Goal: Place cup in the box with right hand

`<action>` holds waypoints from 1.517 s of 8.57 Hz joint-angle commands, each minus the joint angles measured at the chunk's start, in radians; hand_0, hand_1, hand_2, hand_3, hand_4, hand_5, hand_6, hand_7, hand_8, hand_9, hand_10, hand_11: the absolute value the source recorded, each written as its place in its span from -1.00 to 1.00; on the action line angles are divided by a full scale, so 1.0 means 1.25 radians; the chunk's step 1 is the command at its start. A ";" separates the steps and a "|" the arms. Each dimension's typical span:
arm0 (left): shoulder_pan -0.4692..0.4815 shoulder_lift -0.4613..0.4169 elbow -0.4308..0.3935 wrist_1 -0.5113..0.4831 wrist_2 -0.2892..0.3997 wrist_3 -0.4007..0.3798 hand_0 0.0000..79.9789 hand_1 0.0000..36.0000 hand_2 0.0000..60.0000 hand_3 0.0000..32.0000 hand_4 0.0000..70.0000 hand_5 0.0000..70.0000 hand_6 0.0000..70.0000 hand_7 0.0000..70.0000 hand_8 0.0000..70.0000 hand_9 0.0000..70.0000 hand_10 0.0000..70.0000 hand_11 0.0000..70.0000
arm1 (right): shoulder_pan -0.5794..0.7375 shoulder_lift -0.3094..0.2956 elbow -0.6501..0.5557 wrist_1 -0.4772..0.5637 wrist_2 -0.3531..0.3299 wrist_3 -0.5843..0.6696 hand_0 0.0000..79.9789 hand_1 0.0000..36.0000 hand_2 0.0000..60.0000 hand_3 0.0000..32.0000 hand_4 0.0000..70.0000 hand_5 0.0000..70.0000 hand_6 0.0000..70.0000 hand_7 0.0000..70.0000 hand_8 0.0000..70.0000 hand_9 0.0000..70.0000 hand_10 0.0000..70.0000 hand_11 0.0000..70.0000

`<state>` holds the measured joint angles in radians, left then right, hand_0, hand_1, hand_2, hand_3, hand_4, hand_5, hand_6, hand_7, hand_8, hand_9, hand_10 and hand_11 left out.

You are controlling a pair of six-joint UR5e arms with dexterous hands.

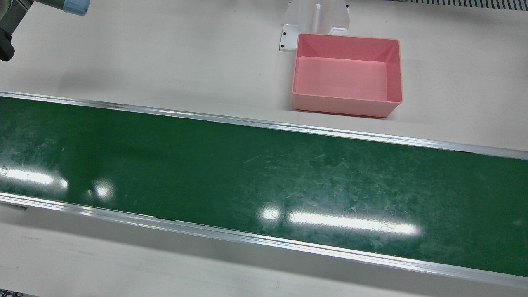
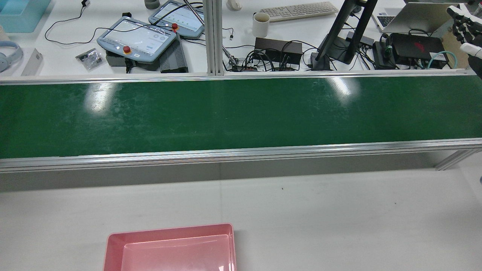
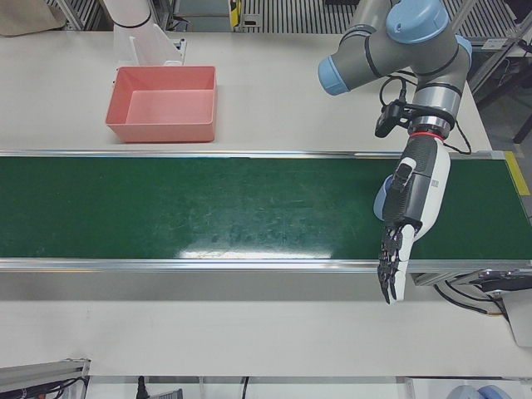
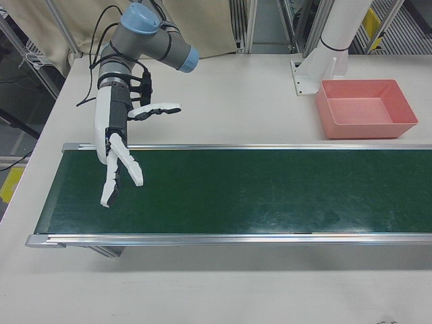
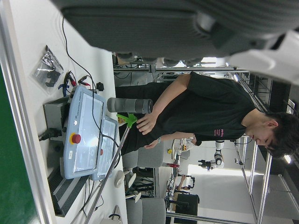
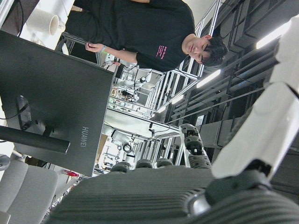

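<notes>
No cup stands on the green conveyor belt (image 1: 264, 181) or on the white table. In the left hand view a person holds a grey cup (image 5: 130, 105) with green tongs, beyond the far side of the belt. The pink box (image 1: 342, 106) (image 2: 169, 229) (image 3: 158, 131) (image 4: 368, 129) sits empty on the table on the robot's side of the belt. My right hand (image 4: 118, 158) (image 2: 465, 30) hovers open over its end of the belt, fingers spread. At the opposite end my left hand (image 3: 405, 224) hangs open with nothing in it, fingers pointing at the belt's front rail.
Behind the belt a desk holds teach pendants (image 2: 135, 37), a white mug (image 2: 260, 24), a keyboard, a monitor stand (image 2: 339, 37) and cables. A white arm pedestal (image 1: 315, 18) stands right behind the box. Aluminium rails edge the belt.
</notes>
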<state>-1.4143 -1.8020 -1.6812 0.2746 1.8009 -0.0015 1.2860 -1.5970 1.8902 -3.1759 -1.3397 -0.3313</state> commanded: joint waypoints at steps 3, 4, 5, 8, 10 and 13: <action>0.000 0.000 0.000 0.000 0.000 0.000 -1.00 -1.00 -1.00 -1.00 -1.00 -1.00 -1.00 -1.00 -1.00 -1.00 -1.00 -1.00 | -0.011 0.016 -0.001 -0.002 0.002 -0.001 -0.03 -0.41 -0.55 -1.00 -1.00 -0.95 -0.98 -0.95 -1.00 -1.00 -1.00 -1.00; 0.000 0.000 0.000 0.000 0.000 0.000 -1.00 -1.00 -1.00 -1.00 -1.00 -1.00 -1.00 -1.00 -1.00 -1.00 -1.00 -1.00 | -0.014 0.023 0.001 -0.003 0.003 0.000 -0.03 -0.42 -0.56 -1.00 -1.00 -0.95 -0.98 -0.95 -1.00 -1.00 -1.00 -1.00; 0.000 0.000 0.000 0.000 0.000 0.000 -1.00 -1.00 -1.00 -1.00 -1.00 -1.00 -1.00 -1.00 -1.00 -1.00 -1.00 -1.00 | -0.015 0.015 0.003 -0.002 0.003 0.001 -0.03 -0.41 -0.54 -1.00 -1.00 -0.95 -0.97 -0.93 -1.00 -1.00 -1.00 -1.00; 0.000 0.000 0.000 0.000 0.000 0.000 -1.00 -1.00 -1.00 -1.00 -1.00 -1.00 -1.00 -1.00 -1.00 -1.00 -1.00 -1.00 | -0.016 0.016 0.001 -0.002 0.003 0.004 -0.03 -0.42 -0.58 -1.00 -1.00 -0.95 -0.98 -0.94 -1.00 -1.00 -1.00 -1.00; 0.000 0.001 0.000 0.000 0.000 0.000 -1.00 -1.00 -1.00 -1.00 -1.00 -1.00 -1.00 -1.00 -1.00 -1.00 -1.00 -1.00 | -0.019 0.019 0.000 0.000 0.005 0.002 -0.03 -0.42 -0.58 -1.00 -1.00 -0.95 -0.98 -0.95 -1.00 -1.00 -1.00 -1.00; 0.000 0.000 0.000 0.000 0.000 0.000 -1.00 -1.00 -1.00 -1.00 -1.00 -1.00 -1.00 -1.00 -1.00 -1.00 -1.00 -1.00 | -0.032 0.029 0.000 0.002 0.008 0.002 -0.03 -0.42 -0.56 -1.00 -1.00 -0.95 -0.97 -0.93 -1.00 -1.00 -1.00 -1.00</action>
<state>-1.4143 -1.8021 -1.6813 0.2746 1.8009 -0.0015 1.2569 -1.5725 1.8892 -3.1751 -1.3316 -0.3275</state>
